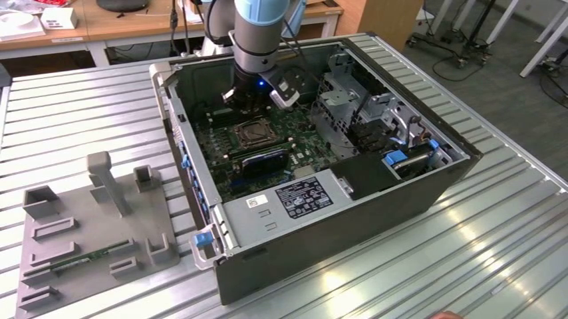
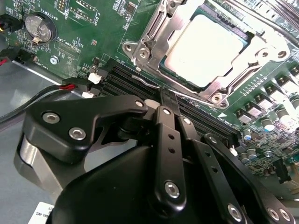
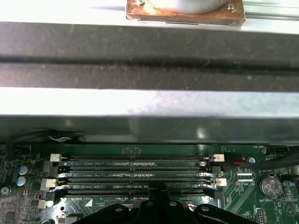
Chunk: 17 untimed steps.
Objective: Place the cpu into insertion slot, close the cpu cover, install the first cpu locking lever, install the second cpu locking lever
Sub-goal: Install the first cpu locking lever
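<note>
In the middle of the green board (image 2: pixel 79 44), the cpu (image 2: pixel 205 49) lies flat in the insertion slot (image 1: pixel 251 135) with its pale shiny face up. There is one cpu and one cpu cover (image 2: pixel 154 28). The cover is down around the chip like a silver picture frame. One corner of the cover is cut off by the edge of the second wrist view. A thin silver lever (image 2: pixel 243 73) runs along one side of the cover, but I cannot tell if it is hooked down.

Just beside the cover is the one claw (image 2: pixel 167 95). Its two black fingers are pressed together and hold nothing. The tip hangs over the long black memory slots (image 3: pixel 135 168) (I count four in the first wrist view, and the nearest one is partly behind the claw). I cannot tell if the tip touches them.

One round silver battery (image 2: pixel 38 27) sits on the board, well apart from the chip.

In the exterior view, the arm (image 1: pixel 266 33) reaches down into the open computer case (image 1: pixel 355 219), which lies on a ribbed metal table (image 1: pixel 80 113). Near the case, on the exterior view's left, is one grey holder tray (image 1: pixel 133 229) with one thin green stick (image 1: pixel 89 256) in it.
</note>
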Available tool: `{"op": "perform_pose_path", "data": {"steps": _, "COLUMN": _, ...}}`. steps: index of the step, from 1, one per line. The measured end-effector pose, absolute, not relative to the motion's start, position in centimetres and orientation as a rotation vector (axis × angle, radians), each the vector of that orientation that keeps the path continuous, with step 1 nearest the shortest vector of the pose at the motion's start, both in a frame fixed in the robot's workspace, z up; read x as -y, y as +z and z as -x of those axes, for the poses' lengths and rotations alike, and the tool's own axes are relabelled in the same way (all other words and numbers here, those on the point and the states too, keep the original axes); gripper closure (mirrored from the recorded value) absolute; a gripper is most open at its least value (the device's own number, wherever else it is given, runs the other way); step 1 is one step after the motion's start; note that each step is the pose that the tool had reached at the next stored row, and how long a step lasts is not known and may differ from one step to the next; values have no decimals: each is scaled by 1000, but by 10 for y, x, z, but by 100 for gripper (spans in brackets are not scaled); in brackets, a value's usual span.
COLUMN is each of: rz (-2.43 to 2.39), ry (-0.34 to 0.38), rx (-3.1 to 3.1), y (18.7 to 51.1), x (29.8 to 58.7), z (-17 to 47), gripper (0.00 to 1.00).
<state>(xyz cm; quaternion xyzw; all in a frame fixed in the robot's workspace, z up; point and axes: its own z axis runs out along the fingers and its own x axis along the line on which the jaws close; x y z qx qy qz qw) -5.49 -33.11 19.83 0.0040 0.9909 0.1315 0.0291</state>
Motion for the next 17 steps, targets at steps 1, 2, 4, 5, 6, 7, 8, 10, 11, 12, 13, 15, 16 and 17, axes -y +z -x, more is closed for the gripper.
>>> {"op": "perform_pose_path", "data": {"steps": 1, "rz": -12, "ry": 406, "rx": -3057, "y": 198, "x": 331, "z": 55, "gripper": 89}}
{"op": "perform_pose_path", "data": {"steps": 2, "rz": -12, "ry": 405, "rx": -3057, "y": 198, "x": 331, "z": 55, "gripper": 89}}
{"op": "perform_pose_path", "data": {"steps": 4, "rz": -13, "ry": 404, "rx": -3057, "y": 198, "x": 331, "z": 55, "gripper": 89}}
{"op": "perform_pose_path", "data": {"steps": 5, "rz": -14, "ry": 402, "rx": -3057, "y": 198, "x": 331, "z": 55, "gripper": 89}}
{"op": "perform_pose_path", "data": {"steps": 6, "rz": -14, "ry": 401, "rx": -3057, "y": 198, "x": 331, "z": 55, "gripper": 89}}
{"op": "perform_pose_path", "data": {"steps": 7, "rz": -14, "ry": 400, "rx": -3057, "y": 198, "x": 331, "z": 55, "gripper": 89}}
{"op": "perform_pose_path", "data": {"steps": 8, "rz": -14, "ry": 399, "rx": -3057, "y": 198, "x": 331, "z": 55, "gripper": 89}}
{"op": "perform_pose_path", "data": {"steps": 10, "rz": -14, "ry": 397, "rx": -3058, "y": 197, "x": 331, "z": 55, "gripper": 89}}
{"op": "perform_pose_path", "data": {"steps": 11, "rz": -14, "ry": 395, "rx": -3058, "y": 197, "x": 331, "z": 55, "gripper": 89}}
{"op": "perform_pose_path", "data": {"steps": 12, "rz": -14, "ry": 394, "rx": -3058, "y": 197, "x": 331, "z": 55, "gripper": 89}}
{"op": "perform_pose_path", "data": {"steps": 13, "rz": -14, "ry": 392, "rx": -3058, "y": 197, "x": 331, "z": 55, "gripper": 89}}
{"op": "perform_pose_path", "data": {"steps": 15, "rz": -14, "ry": 388, "rx": -3059, "y": 196, "x": 331, "z": 55, "gripper": 89}}
{"op": "perform_pose_path", "data": {"steps": 16, "rz": -13, "ry": 387, "rx": -3059, "y": 196, "x": 331, "z": 55, "gripper": 89}}
{"op": "perform_pose_path", "data": {"steps": 17, "rz": -13, "ry": 387, "rx": -3059, "y": 196, "x": 331, "z": 55, "gripper": 89}}
